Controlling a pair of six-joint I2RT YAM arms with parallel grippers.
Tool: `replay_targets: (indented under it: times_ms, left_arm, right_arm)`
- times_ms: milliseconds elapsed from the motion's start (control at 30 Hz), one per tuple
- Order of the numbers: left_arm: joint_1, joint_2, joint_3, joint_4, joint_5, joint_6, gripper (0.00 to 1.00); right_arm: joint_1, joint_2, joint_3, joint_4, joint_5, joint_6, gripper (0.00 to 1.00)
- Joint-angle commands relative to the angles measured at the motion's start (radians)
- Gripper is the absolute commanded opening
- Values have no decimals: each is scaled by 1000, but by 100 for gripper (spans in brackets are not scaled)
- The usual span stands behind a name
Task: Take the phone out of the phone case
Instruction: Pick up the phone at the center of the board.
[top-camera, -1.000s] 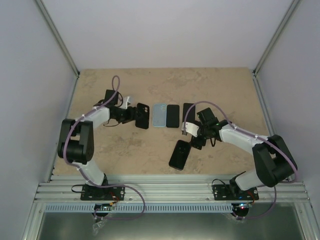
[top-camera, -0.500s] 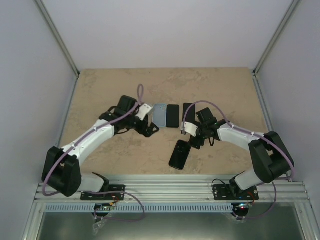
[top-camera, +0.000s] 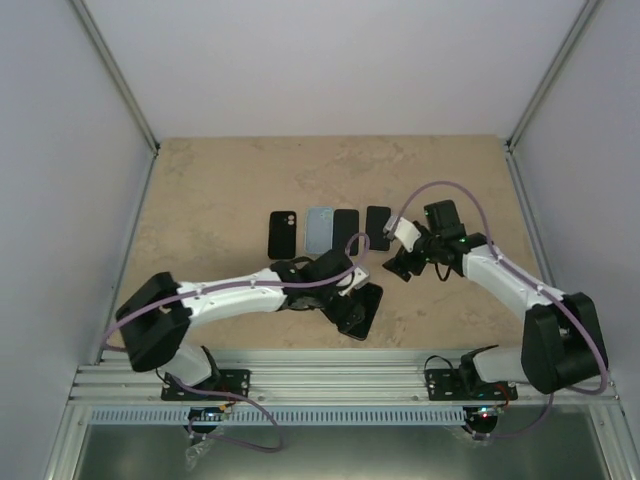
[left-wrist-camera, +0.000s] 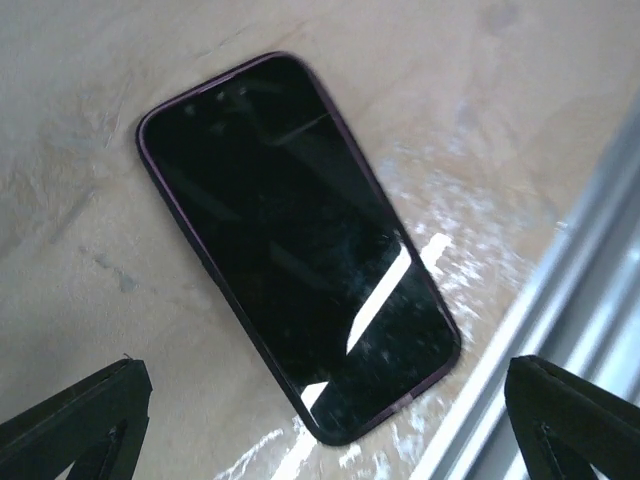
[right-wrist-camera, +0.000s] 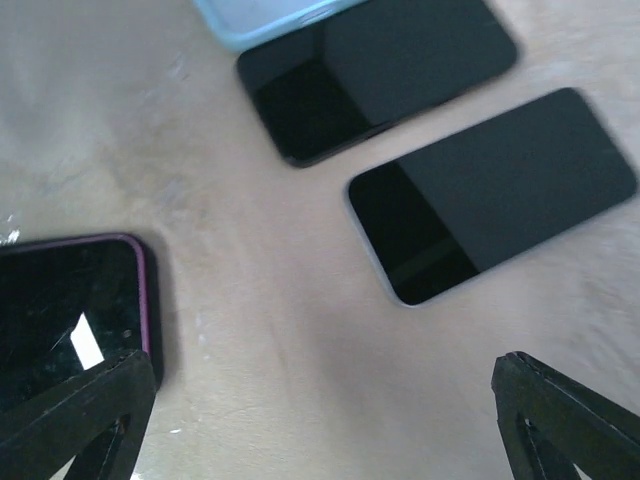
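Because the phone (left-wrist-camera: 300, 250) lies flat, screen up, in its phone case (right-wrist-camera: 144, 300) near the rail (left-wrist-camera: 590, 250), the left fingers (left-wrist-camera: 80, 420), spread wide above it, could skid it into the rail. Meanwhile the left arm (top-camera: 240, 295) stretches low along the rail; the right fingers (right-wrist-camera: 70, 410), wide and empty, hover farther from it.

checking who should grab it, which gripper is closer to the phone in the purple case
Left. The left gripper hovers open right over the purple-cased phone; the right gripper is open, off beyond its far-right end.
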Motion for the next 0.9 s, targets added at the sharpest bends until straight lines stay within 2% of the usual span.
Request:
replay_targets:
  times_ms: [0,167,433,700,867]
  left_arm:
    - [-35,105,78,22,-189,-196,99]
    - [-45,202,151,-17,-217,-275,99]
    - [-100,293,194,-23,-222,-322,99]
    - [-111,400,265,-65,-203,-357,99]
    - [-158,432,285,-70,-230,-367,99]
  right_arm:
    - [-70,-83,21,45,-55,134,95]
    - [-147,-159,3,100,-95,234,97]
    - [-294,-201,-19,115,-199,288,98]
    - [-323,-218,-26,120,-242,293,98]
    - [-327,-221,-34,125,-250,290,98]
